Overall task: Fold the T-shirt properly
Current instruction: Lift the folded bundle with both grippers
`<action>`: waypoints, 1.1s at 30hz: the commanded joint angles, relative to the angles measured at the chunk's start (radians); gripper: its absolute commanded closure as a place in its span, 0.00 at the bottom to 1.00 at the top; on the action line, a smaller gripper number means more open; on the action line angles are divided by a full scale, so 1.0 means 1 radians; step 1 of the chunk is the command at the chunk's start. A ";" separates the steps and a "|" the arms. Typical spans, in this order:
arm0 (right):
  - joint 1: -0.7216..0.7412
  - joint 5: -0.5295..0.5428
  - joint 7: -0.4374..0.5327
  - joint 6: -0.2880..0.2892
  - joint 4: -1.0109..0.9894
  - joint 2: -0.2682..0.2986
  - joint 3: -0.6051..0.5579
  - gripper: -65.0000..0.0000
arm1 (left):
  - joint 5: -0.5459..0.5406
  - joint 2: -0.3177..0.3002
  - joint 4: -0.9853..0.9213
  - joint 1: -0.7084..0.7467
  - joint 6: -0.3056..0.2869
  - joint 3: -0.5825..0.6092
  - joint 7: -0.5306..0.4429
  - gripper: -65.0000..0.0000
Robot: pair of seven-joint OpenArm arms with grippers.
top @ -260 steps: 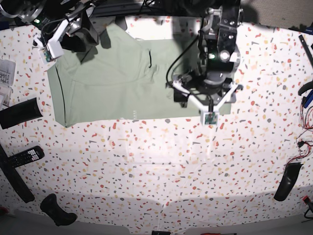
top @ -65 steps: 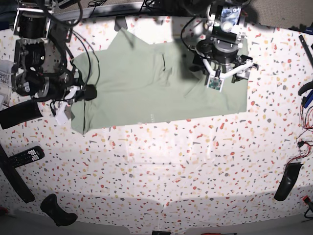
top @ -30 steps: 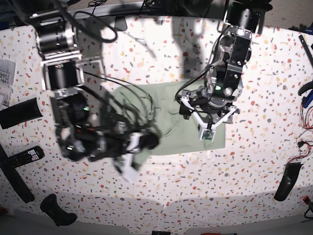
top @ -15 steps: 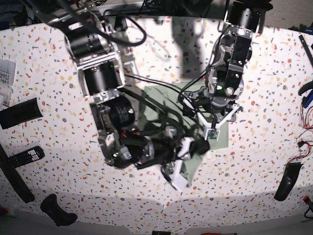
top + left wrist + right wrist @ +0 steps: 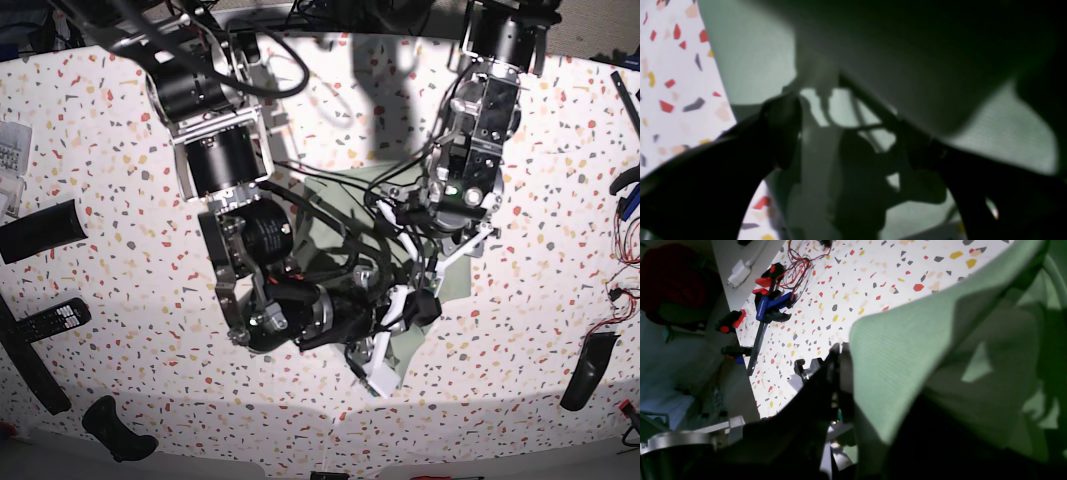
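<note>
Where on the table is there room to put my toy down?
There is bare speckled table along the front, below the two arms, and more between the T-shirt and the black tool on the right. The middle is crowded with arms, cables and cloth. The left edge has a remote.

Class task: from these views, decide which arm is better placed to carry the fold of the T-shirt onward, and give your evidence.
Probably the right. The right gripper is shut on the T-shirt edge, lifting it. The left gripper hovers open above the cloth, holding nothing.
</note>
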 commanded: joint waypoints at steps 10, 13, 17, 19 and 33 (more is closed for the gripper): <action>0.023 0.007 -0.004 0.017 0.074 -0.011 0.109 1.00 | 0.116 0.006 0.031 -0.030 -0.001 0.000 -0.023 0.31; 0.023 -0.019 -0.004 0.017 0.074 -0.010 0.121 1.00 | 0.201 0.005 0.064 -0.030 -0.001 0.000 0.031 0.31; 0.023 -0.023 -0.004 0.017 0.074 -0.014 0.119 1.00 | 0.275 0.005 0.135 -0.029 -0.001 0.000 0.040 0.31; 0.023 -0.023 -0.004 0.017 0.074 -0.016 0.119 1.00 | 0.314 0.005 0.148 -0.029 -0.001 0.000 0.049 0.31; 0.023 -0.022 -0.004 0.017 0.074 -0.020 0.119 1.00 | 0.603 -0.211 0.147 -0.029 0.129 -0.002 0.150 0.31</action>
